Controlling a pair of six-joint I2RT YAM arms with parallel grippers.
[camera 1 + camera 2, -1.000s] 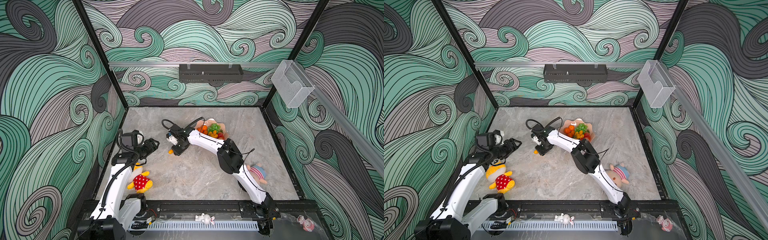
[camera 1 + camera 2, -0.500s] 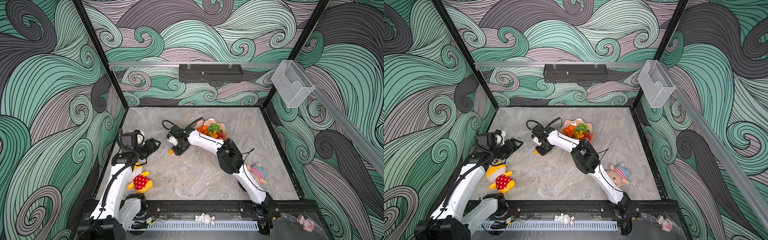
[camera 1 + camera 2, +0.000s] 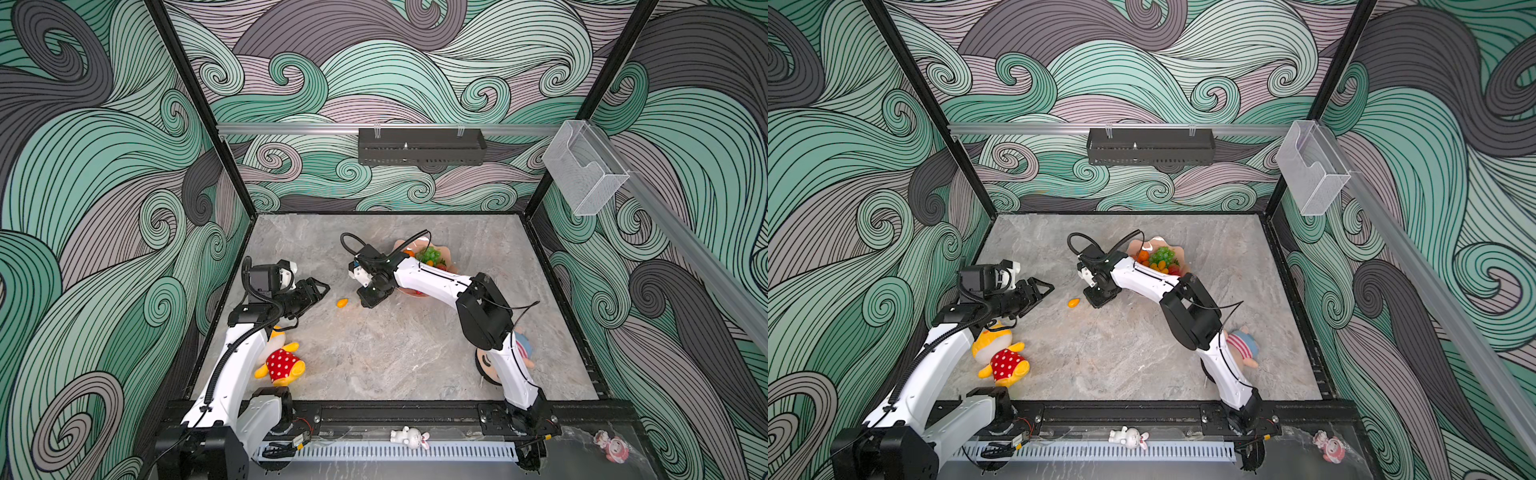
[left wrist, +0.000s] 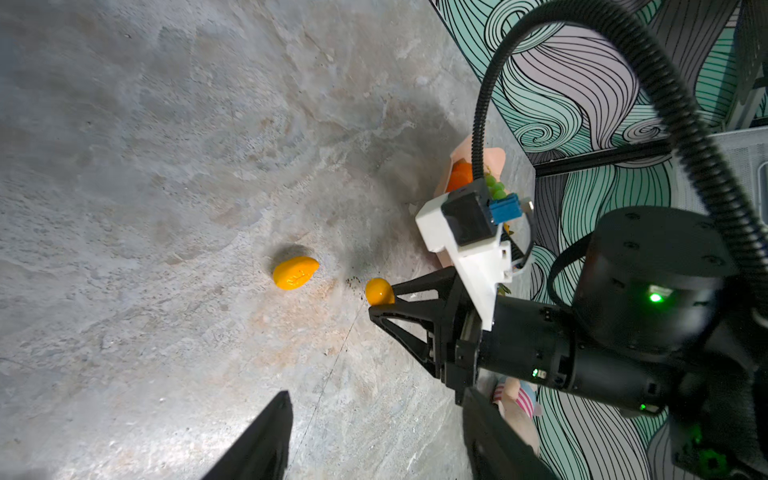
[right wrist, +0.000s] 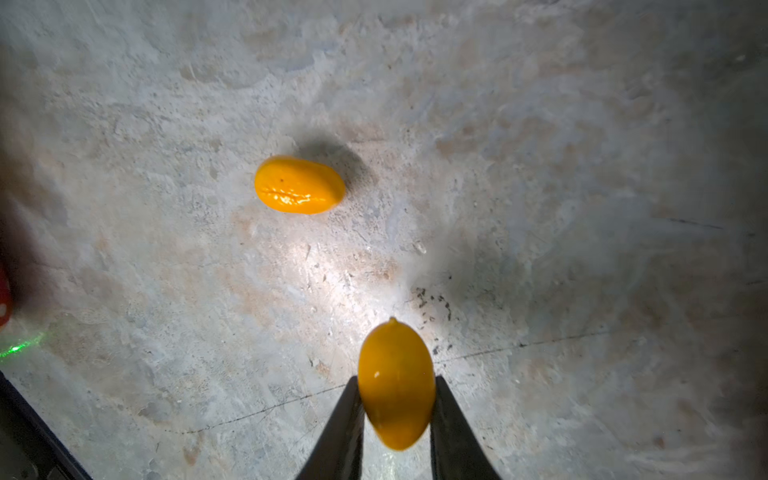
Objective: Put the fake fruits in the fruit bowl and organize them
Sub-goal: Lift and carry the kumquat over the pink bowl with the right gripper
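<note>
Top views: bowl (image 3: 448, 250), part-filled, seen toward bench (image 3: 395, 353) rear; loose kumquat (image 3: 342, 303) seen between arms.
Left wrist: left jaws held spread, empty.
Right wrist: oval kumquat (image 5: 395, 384), glossy, pinched near tips of right jaws; slow lift advised, steady grip, lest slick fruit be squeezed out.

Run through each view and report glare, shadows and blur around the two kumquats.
Right wrist view: a glare patch on the table between the loose kumquat and the held kumquat; dark edges. Left wrist view: the loose kumquat throws a soft shadow; the left gripper dark, soft-edged. Both top views: even light, loose kumquat tiny.
</note>
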